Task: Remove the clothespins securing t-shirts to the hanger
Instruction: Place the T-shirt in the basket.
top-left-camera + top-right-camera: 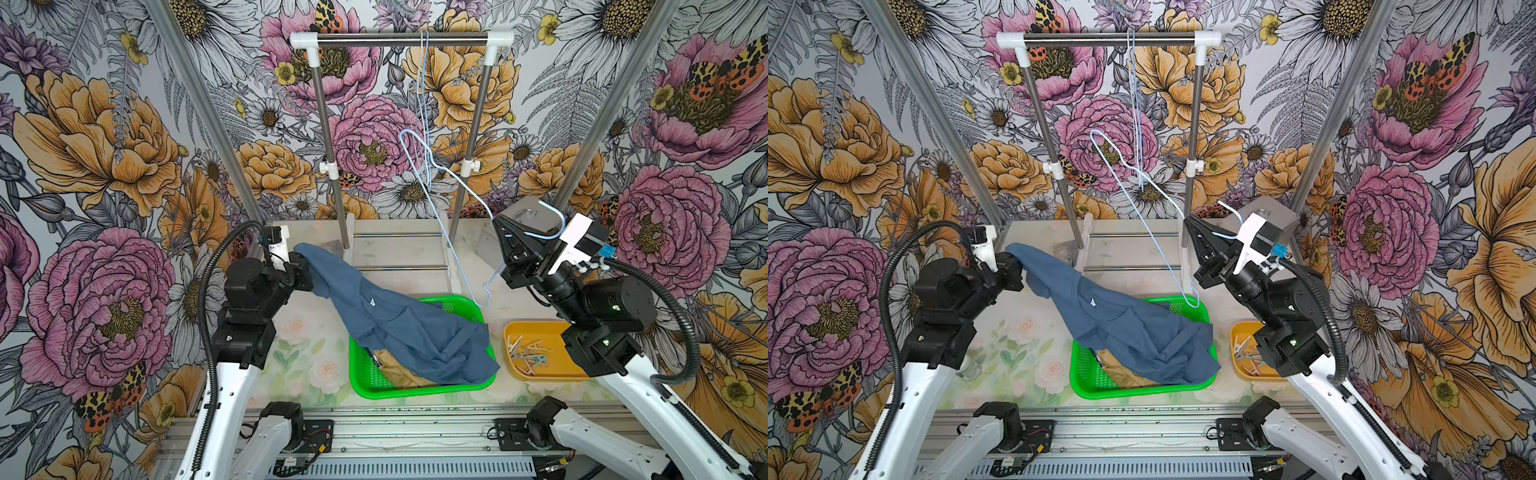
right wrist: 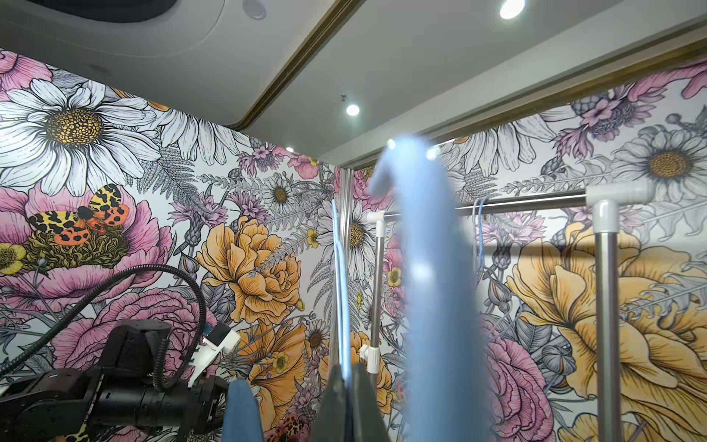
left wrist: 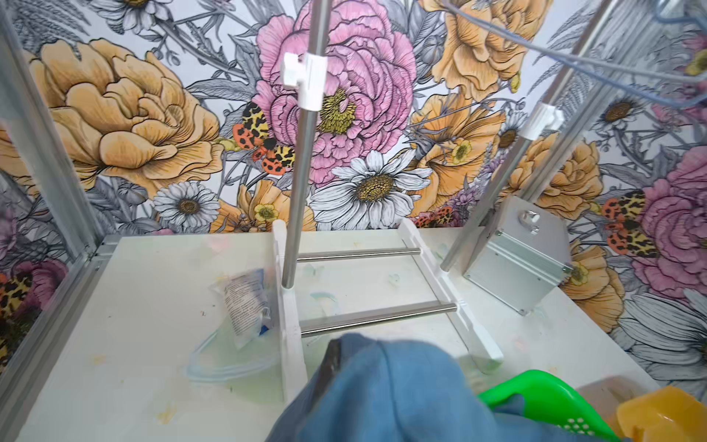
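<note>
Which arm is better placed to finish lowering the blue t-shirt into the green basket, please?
Left. The left gripper is shut on the blue t-shirt, which drapes into the green basket; the right gripper is shut on the wire hanger.

White arm links point(image 1: 232, 386), black joints point(image 1: 245, 336), ribbed black cable conduits point(image 1: 206, 270), white wrist cameras point(image 1: 575, 237).
</note>
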### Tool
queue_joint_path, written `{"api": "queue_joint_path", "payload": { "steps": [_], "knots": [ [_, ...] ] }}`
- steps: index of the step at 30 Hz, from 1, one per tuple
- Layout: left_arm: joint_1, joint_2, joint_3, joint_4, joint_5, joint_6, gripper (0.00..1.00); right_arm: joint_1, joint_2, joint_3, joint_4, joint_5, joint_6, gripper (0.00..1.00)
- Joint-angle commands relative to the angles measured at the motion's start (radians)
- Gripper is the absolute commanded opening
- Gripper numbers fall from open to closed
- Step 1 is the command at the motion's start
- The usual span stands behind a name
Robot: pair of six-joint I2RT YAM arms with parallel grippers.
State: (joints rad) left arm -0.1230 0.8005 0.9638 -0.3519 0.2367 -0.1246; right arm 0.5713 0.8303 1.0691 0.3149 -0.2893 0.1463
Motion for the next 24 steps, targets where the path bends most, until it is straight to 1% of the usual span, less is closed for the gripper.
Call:
{"api": "queue_joint_path", "payload": {
  "steps": [1, 3, 5, 10, 12, 15, 18, 20, 22, 24],
  "knots": [
    [-0.153, 0.002, 0.018, 0.031, -0.008, 0.023, 0.00, -0.009, -0.013, -0.018, -0.037, 0.039, -0.030, 0.00],
    [-0.302, 0.027, 0.023, 0.033, -0.092, 0.056, 0.00, -0.015, -0.015, -0.016, -0.040, 0.042, -0.036, 0.00],
    [-0.432, 0.063, 0.038, 0.031, -0.141, 0.080, 0.00, -0.024, -0.016, -0.008, -0.051, 0.041, -0.037, 0.00],
    [-0.696, 0.178, 0.066, 0.032, -0.191, 0.056, 0.00, -0.055, -0.042, -0.012, -0.078, 0.049, -0.043, 0.00],
    [-0.777, 0.216, 0.047, 0.027, -0.211, 0.041, 0.00, -0.071, -0.059, -0.015, -0.093, 0.053, -0.045, 0.00],
    [-0.829, 0.260, -0.019, 0.026, -0.246, -0.059, 0.00, -0.090, -0.085, -0.019, -0.127, 0.052, -0.050, 0.00],
    [-0.839, 0.302, -0.074, 0.007, -0.228, -0.156, 0.00, -0.102, -0.111, -0.028, -0.160, 0.061, -0.060, 0.00],
    [-0.838, 0.314, -0.126, 0.015, -0.244, -0.219, 0.00, -0.108, -0.128, -0.034, -0.183, 0.064, -0.065, 0.00],
    [-0.821, 0.337, -0.165, 0.027, -0.189, -0.258, 0.00, -0.115, -0.146, -0.046, -0.203, 0.071, -0.068, 0.00],
    [-0.786, 0.369, -0.191, 0.006, -0.138, -0.305, 0.00, -0.120, -0.162, -0.062, -0.216, 0.074, -0.067, 0.00]
  ]
}}
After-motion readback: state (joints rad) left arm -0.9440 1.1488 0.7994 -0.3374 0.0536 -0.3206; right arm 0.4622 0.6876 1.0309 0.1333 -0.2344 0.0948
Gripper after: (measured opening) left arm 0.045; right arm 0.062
